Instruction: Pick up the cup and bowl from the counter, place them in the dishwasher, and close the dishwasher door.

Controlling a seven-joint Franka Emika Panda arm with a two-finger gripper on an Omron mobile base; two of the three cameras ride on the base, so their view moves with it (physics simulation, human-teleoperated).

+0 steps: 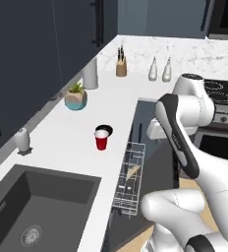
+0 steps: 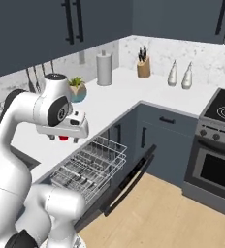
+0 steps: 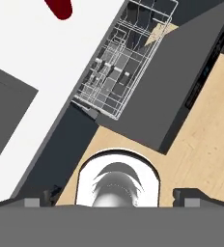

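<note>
Sink (image 1: 42, 206): dark basin sunk into the white worktop (image 1: 67, 142) at the near left of the left base view.
Soap bottle (image 1: 21, 139): small, pale, upright by the wall behind the sink.
Plant pot (image 1: 75, 100): teal, with a green plant, farther back near the wall.
Cup (image 1: 101, 139): red with a white rim, upright on the worktop, beyond the sink and near the front edge.
Bowl (image 1: 104, 130): black, just behind the cup and partly hidden by it; contact cannot be told.
Dishwasher (image 2: 92, 164): white wire rack pulled out below the worktop edge.
Dishwasher door (image 2: 129, 181): dark slate-blue panel folded down and open over the wooden floor.
Gripper (image 2: 63, 138): hangs above the worktop edge over the rack, jaws spread wide, holding nothing.
Oven (image 2: 216, 164): steel, at the far right.
</note>
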